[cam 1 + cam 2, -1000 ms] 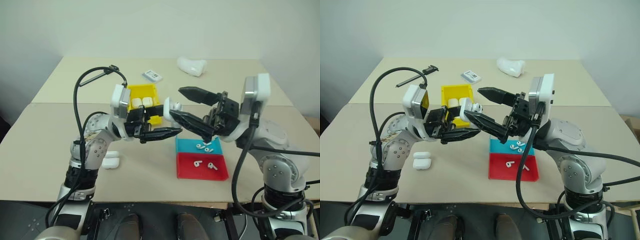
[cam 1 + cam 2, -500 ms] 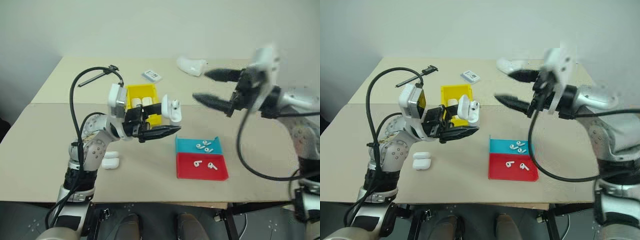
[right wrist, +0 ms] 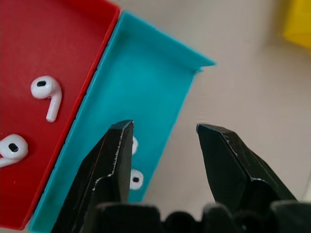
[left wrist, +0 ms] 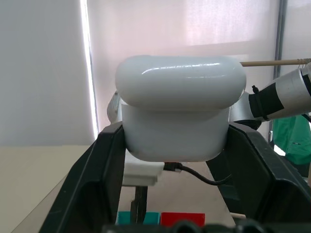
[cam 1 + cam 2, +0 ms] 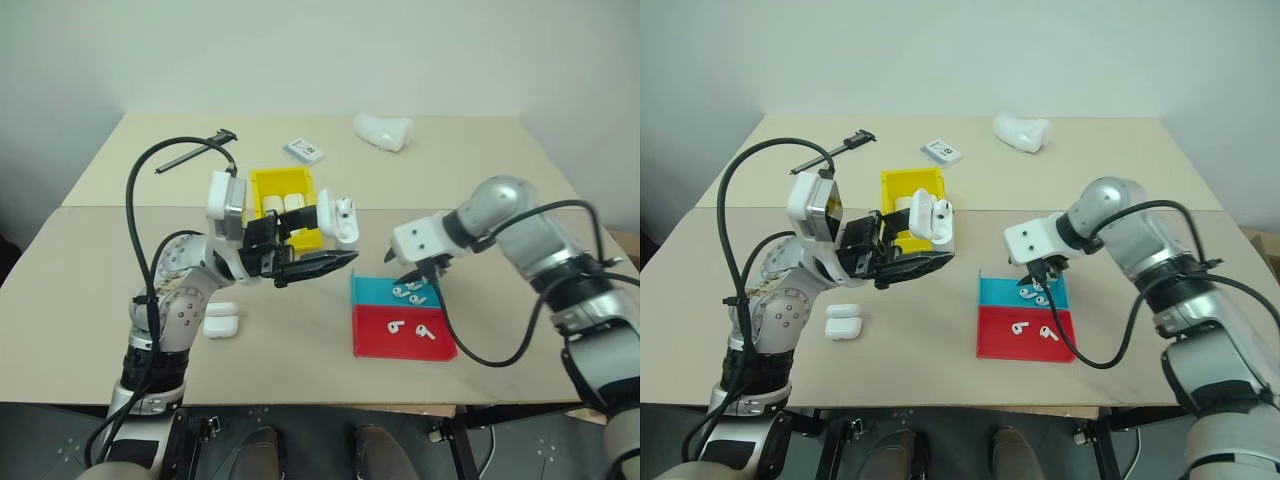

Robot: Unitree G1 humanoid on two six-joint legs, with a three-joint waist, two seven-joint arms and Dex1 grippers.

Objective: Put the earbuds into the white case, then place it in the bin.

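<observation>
My left gripper (image 5: pixel 337 246) is shut on the white case (image 5: pixel 338 224), held up in the air in front of the yellow bin (image 5: pixel 283 181). The case's lid stands open and an earbud (image 5: pixel 346 204) sticks out of it. In the left wrist view the case (image 4: pixel 177 111) sits clamped between both fingers. My right gripper (image 3: pixel 163 127) points down, open, over the back edge of the blue tray (image 3: pixel 146 92). Earbuds (image 3: pixel 135 179) in that tray are partly hidden behind one finger. Two more earbuds (image 3: pixel 46 94) lie in the red tray (image 3: pixel 58 43).
Two white cases (image 5: pixel 282 203) lie in the bin. Two others (image 5: pixel 222 319) rest on the table by my left arm. A lumpy white object (image 5: pixel 383 131) and a small card box (image 5: pixel 304 151) sit at the back. A black cable (image 5: pixel 190 152) arcs over the left side.
My right gripper left the case, swung out to the right, then dropped and turned downward over the blue tray, its jaws narrower than before. The left gripper kept the case in place.
</observation>
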